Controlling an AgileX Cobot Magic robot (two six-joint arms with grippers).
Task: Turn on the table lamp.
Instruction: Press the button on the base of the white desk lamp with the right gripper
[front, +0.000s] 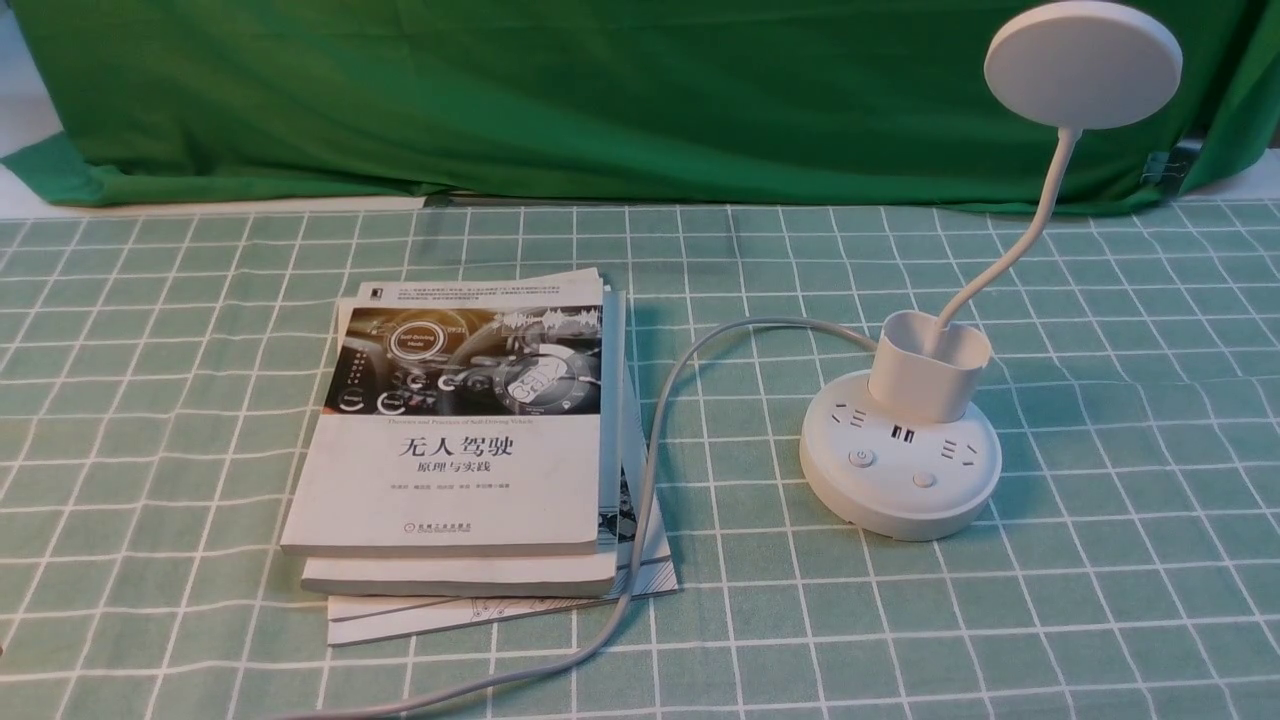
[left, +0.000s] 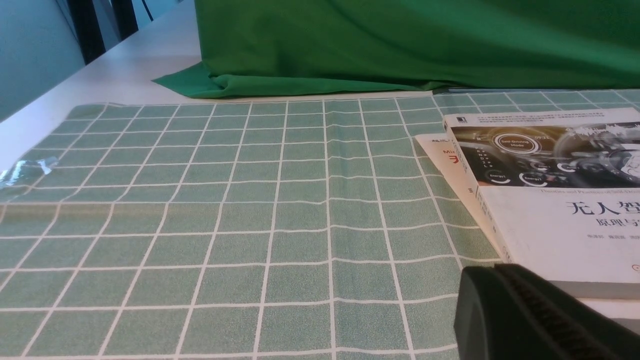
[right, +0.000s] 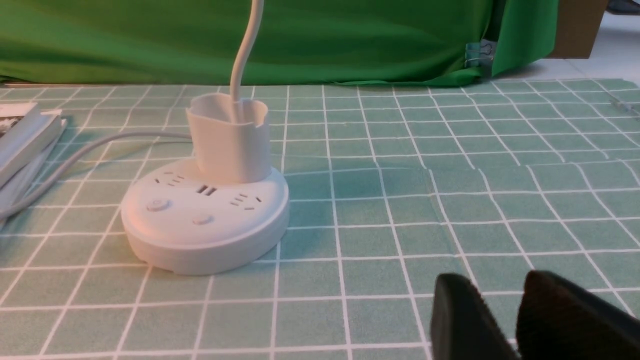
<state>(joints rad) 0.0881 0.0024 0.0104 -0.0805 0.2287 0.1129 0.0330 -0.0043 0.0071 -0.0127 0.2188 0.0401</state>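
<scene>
**Front view, then each wrist: lamp on the right, left hand closed, right hand open**

Front view: the white plastic table lamp (front: 925, 385), with its flat round disc head, thin bent neck, cup-shaped holder and round base with sockets and two buttons, stands on the right half of the surface on a pale green checked tablecloth (front: 1100, 600). Its grey cord (front: 650, 470) curves left from the base and runs along the right edge of a stack of white paperback books (front: 460, 470). A green cloth backdrop (front: 600, 100) hangs behind.

Left wrist view: the black left hand (left: 495, 272) is raised, just beside the near corner of the books (left: 565, 225). Its fingers are pressed together and hold nothing.

Right wrist view: the black right hand (right: 517, 287) hovers over the cloth, apart from the lamp (right: 205, 220). Its fingers are apart and hold nothing.
</scene>
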